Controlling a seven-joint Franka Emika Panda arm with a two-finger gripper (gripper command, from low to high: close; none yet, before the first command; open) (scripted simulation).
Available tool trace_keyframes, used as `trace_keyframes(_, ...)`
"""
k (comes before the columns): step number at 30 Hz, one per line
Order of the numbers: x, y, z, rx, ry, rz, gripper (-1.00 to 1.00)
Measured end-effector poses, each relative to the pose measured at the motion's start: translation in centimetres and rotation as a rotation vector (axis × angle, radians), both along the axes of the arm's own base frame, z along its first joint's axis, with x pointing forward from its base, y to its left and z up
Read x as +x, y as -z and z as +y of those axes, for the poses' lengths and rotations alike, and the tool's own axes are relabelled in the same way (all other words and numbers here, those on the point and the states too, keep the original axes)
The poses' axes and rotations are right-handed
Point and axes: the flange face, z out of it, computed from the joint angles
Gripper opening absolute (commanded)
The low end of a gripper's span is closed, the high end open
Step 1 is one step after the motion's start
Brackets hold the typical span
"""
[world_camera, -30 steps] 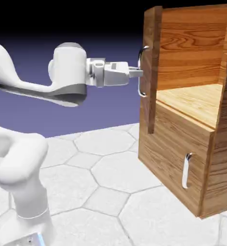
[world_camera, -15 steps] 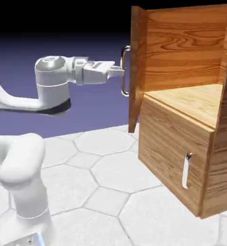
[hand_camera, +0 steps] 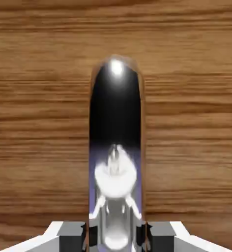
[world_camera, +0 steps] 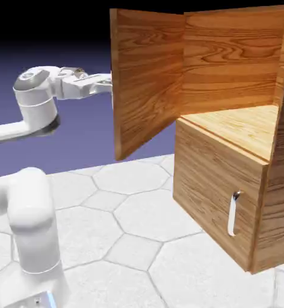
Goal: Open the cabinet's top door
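swing the door wide, gently
pincer (hand_camera: 116,241) pinched on the silver handle (hand_camera: 115,113); top door (world_camera: 145,81) stands well open from the cabinet (world_camera: 219,192). best keep pulling along the hinge's arc, wrist turning too.

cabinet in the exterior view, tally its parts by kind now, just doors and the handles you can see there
Doors: 2, the swung-open top door and the closed lower door
Handles: 1, the silver one on the lower door; the top door's is hidden behind its panel in this view
Total: 3
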Motion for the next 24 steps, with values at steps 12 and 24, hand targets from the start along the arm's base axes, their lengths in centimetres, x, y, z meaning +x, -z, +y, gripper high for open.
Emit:
trace_keyframes(12,-3.1,0.0,12.8,0.001,0.281,0.0,-1.0)
trace_keyframes(24,-3.0,0.0,23.2,0.001,0.505,0.0,-1.0)
